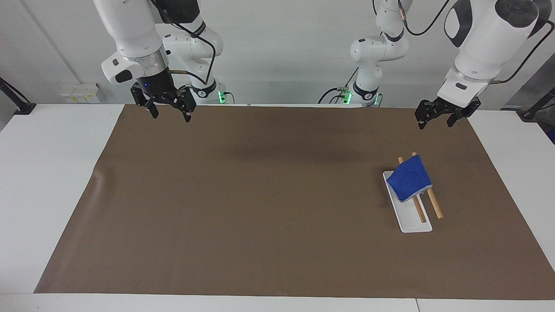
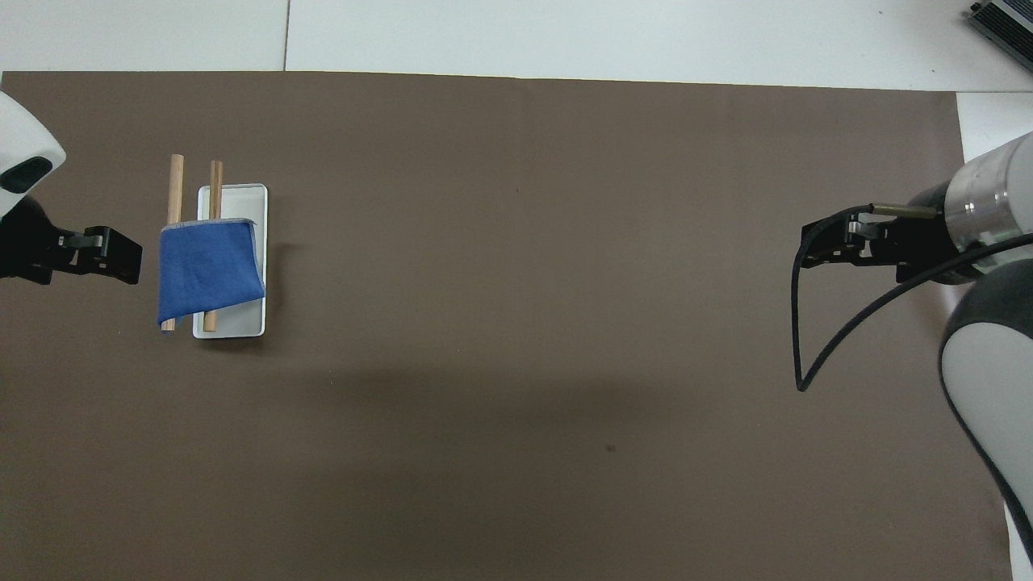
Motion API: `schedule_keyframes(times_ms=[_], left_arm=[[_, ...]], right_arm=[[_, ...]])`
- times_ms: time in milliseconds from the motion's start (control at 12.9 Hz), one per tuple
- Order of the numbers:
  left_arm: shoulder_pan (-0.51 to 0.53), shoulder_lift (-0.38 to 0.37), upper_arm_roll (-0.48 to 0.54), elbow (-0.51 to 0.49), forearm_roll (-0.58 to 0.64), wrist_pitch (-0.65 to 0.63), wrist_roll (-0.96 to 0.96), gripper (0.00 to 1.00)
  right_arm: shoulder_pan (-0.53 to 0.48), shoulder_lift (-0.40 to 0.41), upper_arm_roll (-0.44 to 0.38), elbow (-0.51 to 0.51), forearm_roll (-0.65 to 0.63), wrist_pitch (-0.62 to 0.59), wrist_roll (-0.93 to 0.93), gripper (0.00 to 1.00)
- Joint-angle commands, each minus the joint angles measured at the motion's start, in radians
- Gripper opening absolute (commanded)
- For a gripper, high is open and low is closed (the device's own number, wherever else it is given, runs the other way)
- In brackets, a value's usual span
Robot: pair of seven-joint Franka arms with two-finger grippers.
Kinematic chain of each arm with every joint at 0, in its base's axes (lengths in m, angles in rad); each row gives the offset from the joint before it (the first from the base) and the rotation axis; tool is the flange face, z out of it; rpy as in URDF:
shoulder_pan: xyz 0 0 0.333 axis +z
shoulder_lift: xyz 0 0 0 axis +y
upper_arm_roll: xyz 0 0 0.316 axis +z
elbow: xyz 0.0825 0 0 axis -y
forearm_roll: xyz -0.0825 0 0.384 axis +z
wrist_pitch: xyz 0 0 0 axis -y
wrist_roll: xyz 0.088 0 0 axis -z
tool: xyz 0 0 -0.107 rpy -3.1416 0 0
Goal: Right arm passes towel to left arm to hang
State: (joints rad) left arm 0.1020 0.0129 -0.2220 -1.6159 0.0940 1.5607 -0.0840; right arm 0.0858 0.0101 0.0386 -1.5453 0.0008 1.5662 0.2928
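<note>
The blue towel point(image 1: 409, 178) point(image 2: 210, 270) hangs draped over two wooden rods point(image 1: 435, 206) point(image 2: 175, 181), one lying lengthwise on a white tray point(image 1: 412, 221) point(image 2: 242, 198) and the other beside it, toward the left arm's end of the table. My left gripper point(image 1: 435, 124) point(image 2: 121, 257) hovers open above the mat beside the towel, well apart from it, holding nothing. At the right arm's end, my right gripper point(image 1: 171, 116) point(image 2: 823, 246) waits open and empty in the air above the mat's edge.
A brown mat point(image 1: 260, 195) covers most of the white table point(image 1: 52, 173). The right arm's black cable point(image 2: 799, 355) loops down below its wrist.
</note>
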Motion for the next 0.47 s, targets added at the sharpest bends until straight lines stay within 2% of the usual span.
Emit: schedule_keyframes(times_ms=[0,155,389], left_arm=[[0.007,-0.064,0.004,-0.09,-0.048,0.067,0.012,1.0],[0.007,-0.06,0.007,-0.09,-0.092,0.128,0.009,1.0],[-0.004,-0.059,0.007,-0.085,-0.096,0.137,0.006,1.0]], right_arm=[[-0.003,-0.012,0.001,-0.012,-0.013,-0.009,-0.024,1.0],[-0.003,-0.012,0.001,-0.012,-0.013,-0.009,-0.024,1.0],[-0.003,-0.012,0.001,-0.012,-0.013,-0.009,-0.024,1.0]])
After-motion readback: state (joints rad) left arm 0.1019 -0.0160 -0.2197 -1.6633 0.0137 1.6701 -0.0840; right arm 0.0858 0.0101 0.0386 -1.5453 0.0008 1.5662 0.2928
